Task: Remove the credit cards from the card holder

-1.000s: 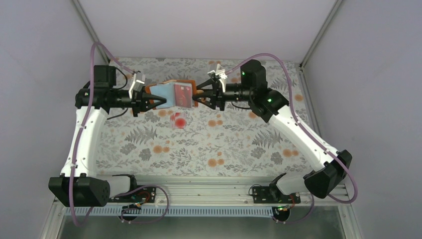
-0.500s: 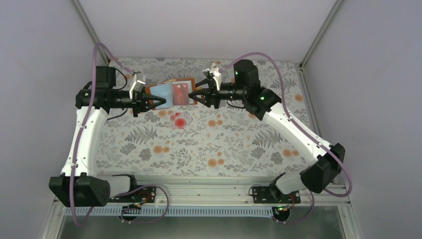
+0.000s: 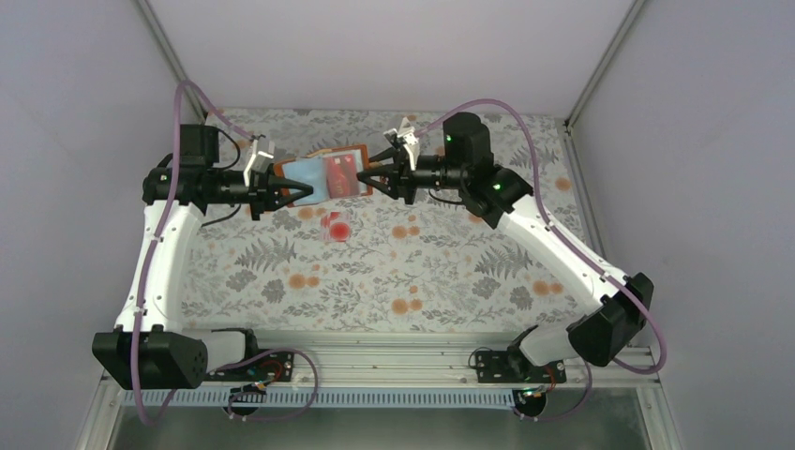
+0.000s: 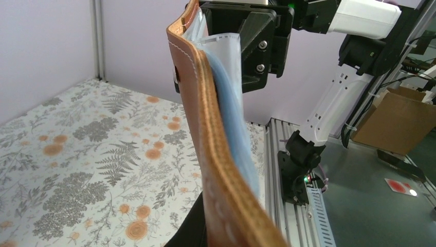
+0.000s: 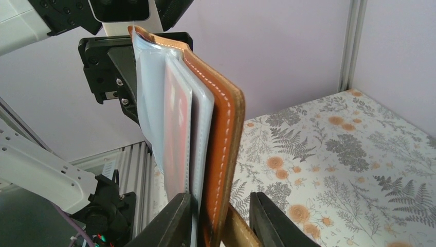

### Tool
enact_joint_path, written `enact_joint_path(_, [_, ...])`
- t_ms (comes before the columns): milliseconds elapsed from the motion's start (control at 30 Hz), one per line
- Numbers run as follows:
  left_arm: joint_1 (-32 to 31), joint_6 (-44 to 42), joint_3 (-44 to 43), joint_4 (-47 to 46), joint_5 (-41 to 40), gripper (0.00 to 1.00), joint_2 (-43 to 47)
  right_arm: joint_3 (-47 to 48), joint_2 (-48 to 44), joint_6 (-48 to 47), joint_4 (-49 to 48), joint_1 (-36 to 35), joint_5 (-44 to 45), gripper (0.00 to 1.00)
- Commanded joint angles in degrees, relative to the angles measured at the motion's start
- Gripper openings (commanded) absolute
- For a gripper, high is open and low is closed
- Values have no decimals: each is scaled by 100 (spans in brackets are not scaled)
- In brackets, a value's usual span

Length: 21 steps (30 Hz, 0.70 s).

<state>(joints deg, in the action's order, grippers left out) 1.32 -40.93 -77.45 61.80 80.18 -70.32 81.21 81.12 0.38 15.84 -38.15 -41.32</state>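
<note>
Left end effector [image 3: 289, 193]: clamped on card holder [image 3: 309, 178]; hold it steady
Right end effector [image 3: 368, 178]: apart, astride its edge; pinch red card [image 3: 344, 175] alone

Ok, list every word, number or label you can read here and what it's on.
No text can be read.
Solid red card in the brown leather card holder: faint markings, too blurred.
Pale card with red blotches on the floral table: too small to read.
</note>
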Motion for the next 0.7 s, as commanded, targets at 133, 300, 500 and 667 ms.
enact_joint_path(133, [-36,-233,-33,49,351,2,110,-68,-218,-12,-78,140,183,36])
enact_joint_path(300, [-36,-240,-33,44,357,2,98,-35,-173,-8,44,198,108,42])
enact_joint_path(500, [-36,-243,-34,43,362,3,90,-41,-99,56,-57,182,-161,54])
enact_joint_path(667, [-36,-225,-16,30,363,2,86,59,105,69,-73,15,-119,60])
